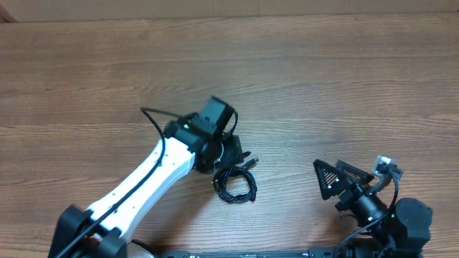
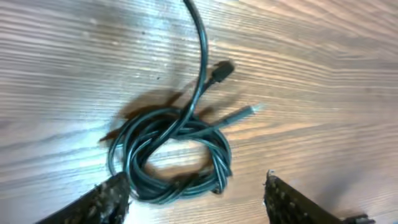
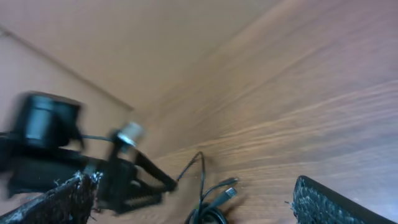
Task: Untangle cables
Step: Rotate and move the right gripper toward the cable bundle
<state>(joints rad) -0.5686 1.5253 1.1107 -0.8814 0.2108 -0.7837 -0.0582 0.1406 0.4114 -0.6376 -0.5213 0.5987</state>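
Note:
The cables [image 2: 171,155] are thin black cords wound into one loose coil on the wooden table, also visible in the overhead view [image 1: 234,185] and the right wrist view [image 3: 211,202]. Two plugs [image 2: 222,70] stick out of the coil side by side. One strand [image 2: 200,43] arches up out of the coil. My left gripper [image 2: 196,202] hangs open above the coil, holding nothing; the coil's edge lies by its left finger [image 2: 106,202]. My right gripper [image 1: 341,173] stands wide open at the lower right, well away from the coil.
The white left arm [image 1: 143,179] runs from the lower left corner to the table's centre. The table's far edge [image 1: 229,16] runs along the top of the overhead view. Bare wood lies around the coil.

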